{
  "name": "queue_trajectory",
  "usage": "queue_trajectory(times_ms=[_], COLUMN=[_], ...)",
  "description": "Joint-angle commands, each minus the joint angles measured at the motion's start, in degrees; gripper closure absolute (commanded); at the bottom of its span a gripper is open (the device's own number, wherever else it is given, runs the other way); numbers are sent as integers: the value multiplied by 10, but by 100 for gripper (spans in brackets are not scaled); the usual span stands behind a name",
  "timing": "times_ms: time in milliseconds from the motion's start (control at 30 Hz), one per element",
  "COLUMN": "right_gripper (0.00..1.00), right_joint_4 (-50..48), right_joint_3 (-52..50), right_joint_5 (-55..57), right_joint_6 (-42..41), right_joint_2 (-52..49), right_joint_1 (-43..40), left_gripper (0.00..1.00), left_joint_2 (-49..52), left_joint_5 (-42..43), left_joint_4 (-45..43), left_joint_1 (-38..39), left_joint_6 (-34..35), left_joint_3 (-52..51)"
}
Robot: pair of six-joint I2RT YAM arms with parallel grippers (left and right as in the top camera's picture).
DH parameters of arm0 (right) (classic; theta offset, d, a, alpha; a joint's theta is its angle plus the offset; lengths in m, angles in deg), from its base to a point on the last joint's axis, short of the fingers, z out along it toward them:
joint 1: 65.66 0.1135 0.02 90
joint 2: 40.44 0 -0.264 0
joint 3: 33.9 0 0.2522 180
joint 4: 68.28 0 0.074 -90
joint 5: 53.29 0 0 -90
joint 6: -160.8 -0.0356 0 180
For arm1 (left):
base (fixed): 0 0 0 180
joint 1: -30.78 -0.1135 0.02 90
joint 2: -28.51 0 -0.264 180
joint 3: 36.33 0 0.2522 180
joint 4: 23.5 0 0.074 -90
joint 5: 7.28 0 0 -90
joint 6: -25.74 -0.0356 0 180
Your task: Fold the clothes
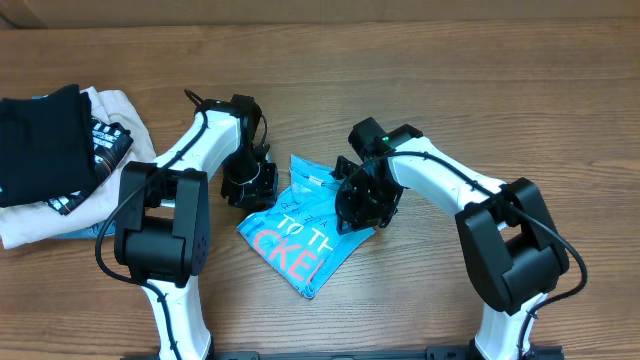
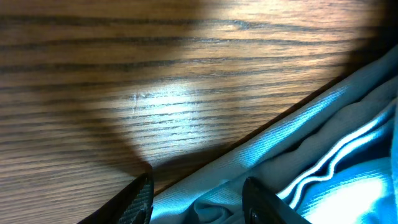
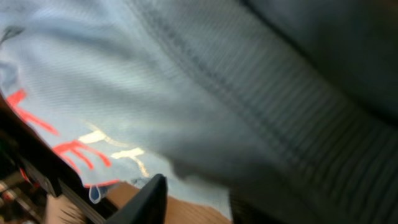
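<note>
The clothes [image 1: 300, 232], a light blue T-shirt with white and coral lettering, lie folded small at the table's middle. My left gripper [image 1: 250, 186] stands at the shirt's left edge. In the left wrist view its fingers [image 2: 140, 200] stand apart with a puckered fold of the blue fabric [image 2: 298, 155] between them. My right gripper [image 1: 363, 205] sits over the shirt's right edge. In the right wrist view the cloth [image 3: 186, 93] hangs very close to the lens. The right gripper [image 3: 205, 202] has its tips apart, with bare wood and the shirt's hem between them.
A pile of folded garments lies at the far left, black [image 1: 45, 145] on top of cream [image 1: 115, 108]. Both white arms reach in from the near edge. The wooden table [image 1: 500, 100] runs on beyond the shirt.
</note>
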Motion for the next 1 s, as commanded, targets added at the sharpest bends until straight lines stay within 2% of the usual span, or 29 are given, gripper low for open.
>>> queue_trajectory(times_ms=[0, 33, 67, 400, 533, 800, 867, 967], right_gripper=[82, 92, 96, 96, 96, 95, 94, 94], right_joint_4=[-8, -9, -9, 127, 127, 89, 64, 31], right_joint_3=[-7, -7, -7, -5, -11, -58, -77, -92], right_joint_5=[-3, -3, -3, 8, 45, 51, 53, 107], right_joint_6=[-16, -22, -29, -35, -36, -43, -43, -55], right_joint_2=[-11, -11, -11, -3, -3, -3, -3, -3], right_joint_1=[3, 3, 3, -1, 0, 0, 0, -1], left_gripper=[50, 50, 50, 50, 50, 50, 54, 66], left_joint_2=[8, 8, 8, 8, 8, 8, 8, 8], left_joint_5=[9, 9, 9, 7, 6, 6, 5, 5], left_joint_4=[0, 0, 0, 0, 0, 3, 3, 4], left_joint_1=[-2, -2, -2, -2, -2, -2, -2, -2], left_joint_6=[2, 2, 2, 2, 2, 0, 0, 0], left_joint_3=[-2, -2, -2, -2, -2, -2, -2, -2])
